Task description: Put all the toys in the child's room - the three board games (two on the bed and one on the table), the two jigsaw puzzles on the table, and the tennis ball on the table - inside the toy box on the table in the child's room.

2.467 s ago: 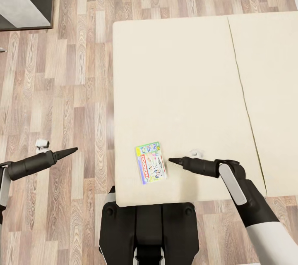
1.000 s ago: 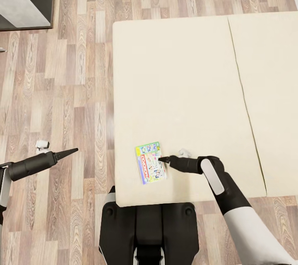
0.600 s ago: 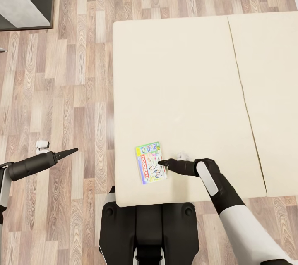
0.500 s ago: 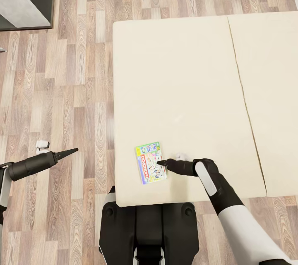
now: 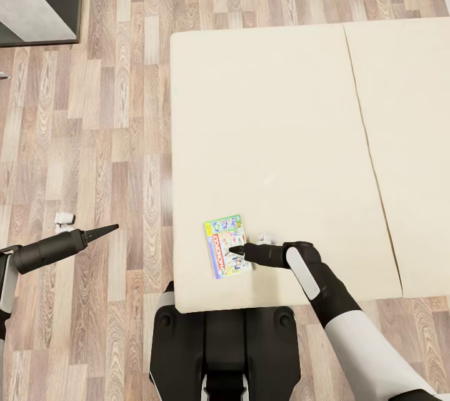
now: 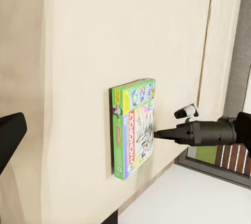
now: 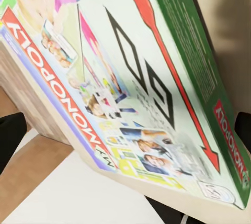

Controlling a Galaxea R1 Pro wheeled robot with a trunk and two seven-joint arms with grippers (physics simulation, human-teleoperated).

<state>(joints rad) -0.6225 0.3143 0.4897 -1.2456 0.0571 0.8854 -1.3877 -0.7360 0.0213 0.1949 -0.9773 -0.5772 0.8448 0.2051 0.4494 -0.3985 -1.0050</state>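
Reaching over the flat white-and-green Monopoly box point(image 5: 227, 246) on the beige bed point(image 5: 275, 138), my right gripper point(image 5: 236, 251) looked wide open, holding nothing; stiff, light cardboard, best gripped at its edge.

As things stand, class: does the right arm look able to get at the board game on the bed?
Probably yes: the right gripper already reaches over the board game, and nothing on the bed blocks it.

I'm seeing one board game point(image 5: 228, 246), a flat white-and-green Monopoly box with a red title band, lying face up on the beige bed point(image 5: 269, 107) near its front left corner. It is sitting flat, slightly skewed to the bed's edges. My right wrist view is showing its printed lid point(image 7: 125, 77) close up.
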